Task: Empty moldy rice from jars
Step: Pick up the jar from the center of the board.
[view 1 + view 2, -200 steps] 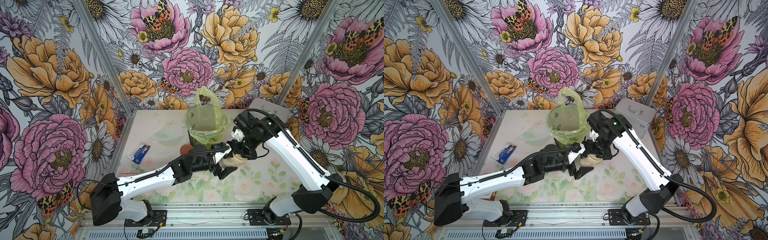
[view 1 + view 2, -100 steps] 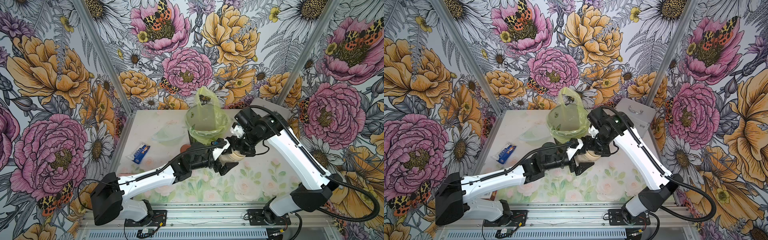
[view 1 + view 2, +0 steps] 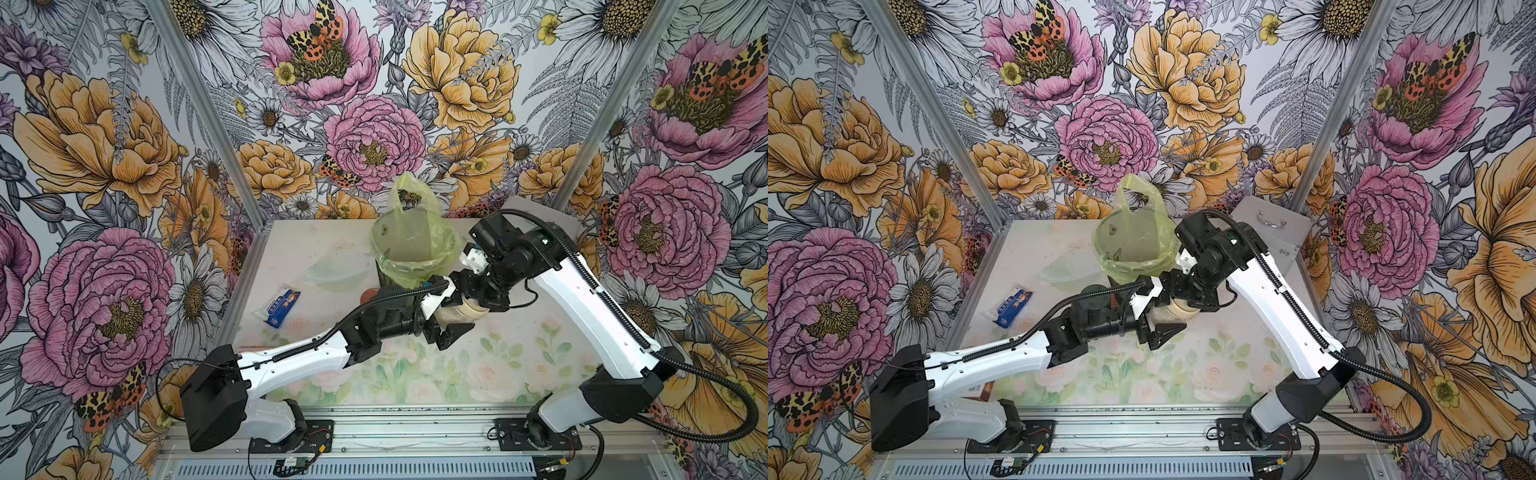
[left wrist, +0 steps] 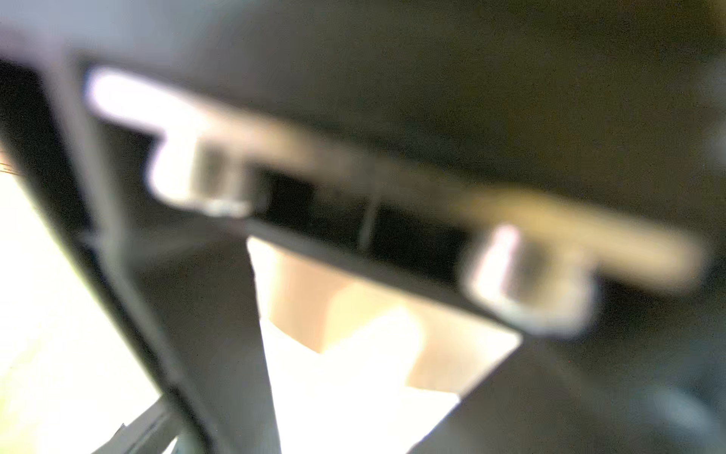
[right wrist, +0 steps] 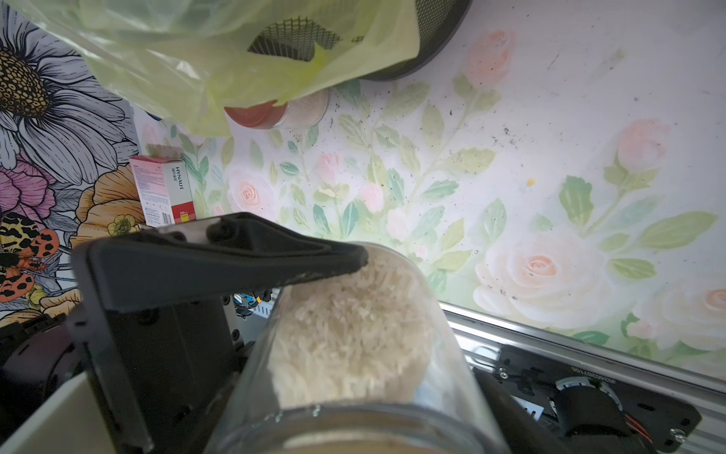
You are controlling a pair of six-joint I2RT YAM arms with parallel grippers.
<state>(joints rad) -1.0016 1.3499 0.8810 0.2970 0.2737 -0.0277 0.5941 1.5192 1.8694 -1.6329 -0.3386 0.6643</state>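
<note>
A clear glass jar (image 3: pixel 445 319) with a beige lid (image 3: pixel 473 311) hangs tilted above the table, just in front of the bin. Pale moldy rice (image 5: pixel 353 322) lies heaped inside it. My right gripper is shut on the glass body, and its black finger (image 5: pixel 235 255) crosses the jar in the right wrist view. My left gripper is open at the jar, and the lid sits on the jar's mouth. A second jar (image 5: pixel 275 112) with a copper-orange lid stands on the table by the bin's foot, half hidden by the bag. The left wrist view is a dark blur.
A dark mesh bin with a yellow-green bag (image 3: pixel 411 249) stands at the back middle. A shallow clear bowl (image 3: pixel 332 272) and a blue packet (image 3: pixel 282 305) lie to its left. A pink-red box (image 5: pixel 163 192) stands near the left arm's base, and a metal case (image 3: pixel 1271 232) sits back right.
Both grippers and the jar between them have shifted a little up and toward the bin. The right grip and the open left gripper are as before.
</note>
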